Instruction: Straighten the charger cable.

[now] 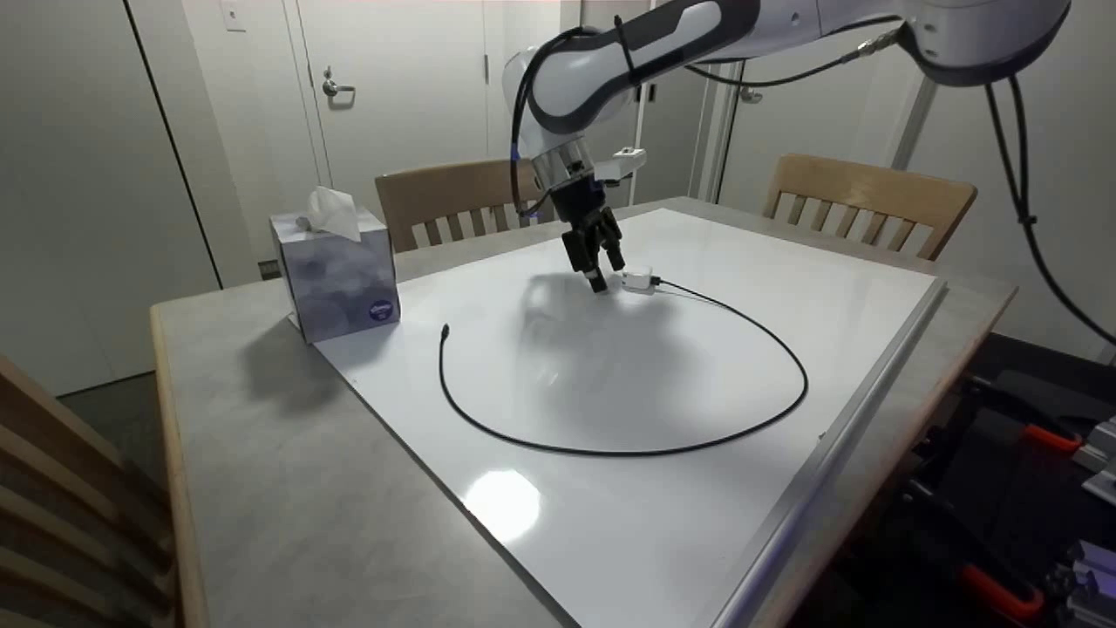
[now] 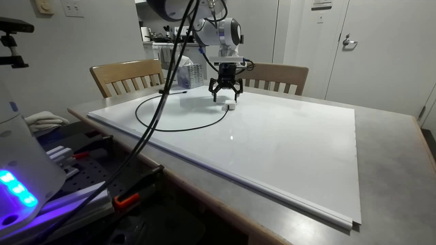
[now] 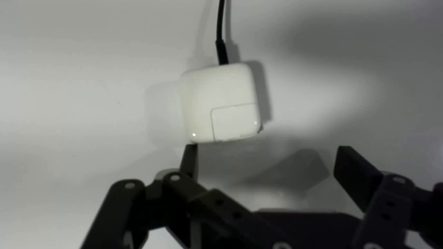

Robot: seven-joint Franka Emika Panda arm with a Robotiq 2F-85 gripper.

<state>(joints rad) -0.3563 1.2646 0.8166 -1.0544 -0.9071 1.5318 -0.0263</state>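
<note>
A: Since both exterior views show the charger cable [image 1: 602,453], what is its posn. rel. to the gripper [image 3: 268,150]?

B: The cable lies on the whiteboard [image 1: 663,532] in 1 wide curve. One end, w/ its black plug [image 3: 222,52], is seated in the white charger block [image 3: 219,103]. The block is just beside the gripper; the cable exits on the side opp. the fingers [image 3: 189,160]. The free end [image 1: 445,331] lies well apart from the gripper, near the tissue box [image 1: 340,279].

A: Gripper status?

B: Jaws at wide sepn., holding nothing; the fingers point down at the whiteboard. In the wrist view, 1 fingertip is at the block's near corner; cannot tell whether they touch.

A: Qty. of ea. item?

B: Charger cable, 1. Charger block, 1. Robot arm [image 1: 567,74], 1. Gripper, 1, w/ 2 fingers. Whiteboard, 1, on 1 table [image 1: 261,523]. Tissue box, 1. Chairs [image 1: 458,179], 3 in an exterior view: 2 behind the table, 1 partly cut off at the lower-left edge.

A: Containers & contents?

B: Tissue box, upright at a corner of the whiteboard: 1 tissue [image 1: 335,212] protrudes from the top; qty. inside is hidden. Charger block: the plug sits in it.
</note>
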